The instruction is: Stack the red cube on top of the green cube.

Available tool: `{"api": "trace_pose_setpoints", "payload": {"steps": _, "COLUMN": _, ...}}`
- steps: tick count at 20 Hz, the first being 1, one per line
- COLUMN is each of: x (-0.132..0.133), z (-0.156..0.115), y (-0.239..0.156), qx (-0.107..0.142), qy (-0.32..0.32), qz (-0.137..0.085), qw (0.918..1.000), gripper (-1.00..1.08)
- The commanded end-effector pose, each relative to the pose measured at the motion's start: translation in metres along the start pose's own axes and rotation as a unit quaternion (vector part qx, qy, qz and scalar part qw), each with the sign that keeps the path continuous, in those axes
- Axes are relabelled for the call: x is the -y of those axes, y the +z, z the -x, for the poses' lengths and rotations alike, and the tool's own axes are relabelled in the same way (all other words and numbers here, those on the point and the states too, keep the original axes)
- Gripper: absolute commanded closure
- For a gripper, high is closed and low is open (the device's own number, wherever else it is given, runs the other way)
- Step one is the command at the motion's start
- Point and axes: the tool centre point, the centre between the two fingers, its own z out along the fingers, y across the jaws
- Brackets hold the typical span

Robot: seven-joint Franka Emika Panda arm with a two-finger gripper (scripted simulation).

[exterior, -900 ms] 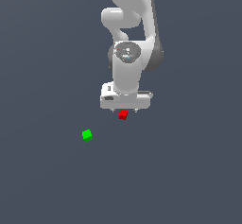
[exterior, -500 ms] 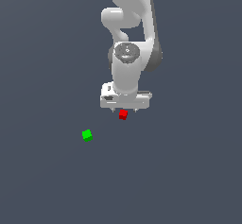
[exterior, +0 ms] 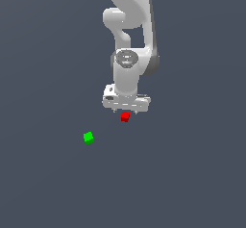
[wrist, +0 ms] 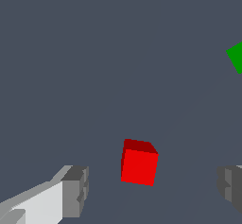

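The gripper (wrist: 151, 190) is spread wide, its two fingers (wrist: 75, 190) well apart on either side of the red cube (wrist: 138, 165) without touching it. In the exterior view that cube (exterior: 125, 117) sits just below centre, under the arm; the green cube (exterior: 88, 137) lies apart, lower left (flat on the grey floor)

Dark grey floor (exterior: 192, 183) (plain) bears red cube (exterior: 125, 117), green cube (exterior: 88, 137).

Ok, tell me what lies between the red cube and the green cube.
Nothing: in the exterior view, only bare grey floor separates the red cube from the green cube.
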Motion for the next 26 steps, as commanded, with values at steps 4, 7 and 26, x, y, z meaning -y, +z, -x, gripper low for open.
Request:
{"api": "trace_pose_setpoints", "payload": {"steps": 4, "x": -0.003, "z": 0.018, "y": 0.026, "qx": -0.007, "qy": 0.042, "qz": -0.002, "qw": 0.9991, "gripper": -0.92}}
{"api": "trace_pose_setpoints", "payload": {"steps": 7, "x": -0.003, "z": 0.025, "y": 0.036, "qx": -0.010, "qy": 0.059, "qz": -0.003, "qw": 0.9982, "gripper": -0.92}}
{"api": "trace_pose_setpoints", "payload": {"steps": 26, "x": -0.003, "z": 0.033, "y": 0.068, "qx": -0.013, "qy": 0.078, "qz": -0.004, "qw": 0.9968, "gripper": -0.92}}
